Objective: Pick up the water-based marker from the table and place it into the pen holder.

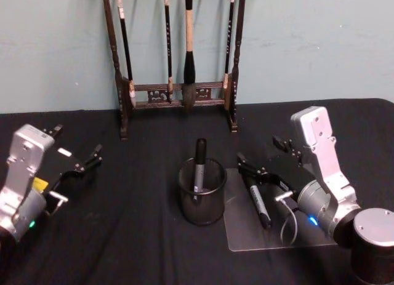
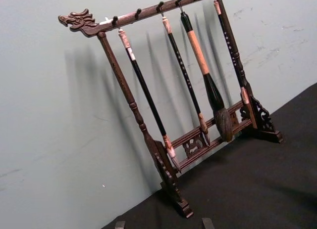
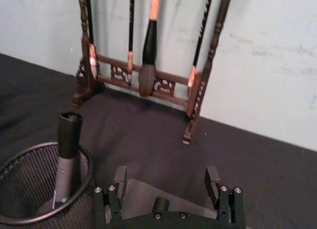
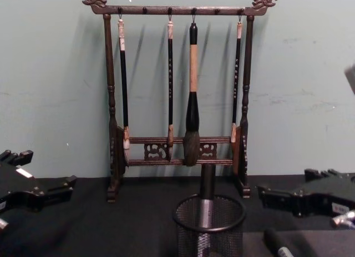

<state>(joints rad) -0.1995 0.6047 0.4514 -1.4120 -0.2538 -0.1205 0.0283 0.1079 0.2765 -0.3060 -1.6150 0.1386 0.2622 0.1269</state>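
1. The water-based marker (image 1: 255,199) lies flat on a clear mat (image 1: 246,239) on the black tabletop (image 1: 123,223). It sits just to the right of the pen holder (image 1: 203,212), slanting toward the robot and not yet picked up.
2. The pen holder stands upright in the middle of the tabletop with a second marker (image 1: 199,165) already in it. That one stands nearly upright with its cap poking out, which is the resting pose I'd want for the marker on the mat.
3. The right gripper (image 3: 166,175) is well above the mat, right above the far end of the marker on the mat. Its jaws are spread wide and hold nothing, and the mat shows between them in the right wrist view.
4. That reads to me as the approach to the grasp. The arm reaches in from the right, forearm sloping down and wrist pointed at the brush rack. The jaws look roughly set to straddle the barrel, but I can't tell how squarely.
5. With the holder so close, the carry should be short once the marker is lifted and tipped upright.
6. The left gripper (image 2: 163,223) is parked well off to the left above the cloth, jaws apart and empty, facing the brush rack (image 1: 178,87) at the back wall.
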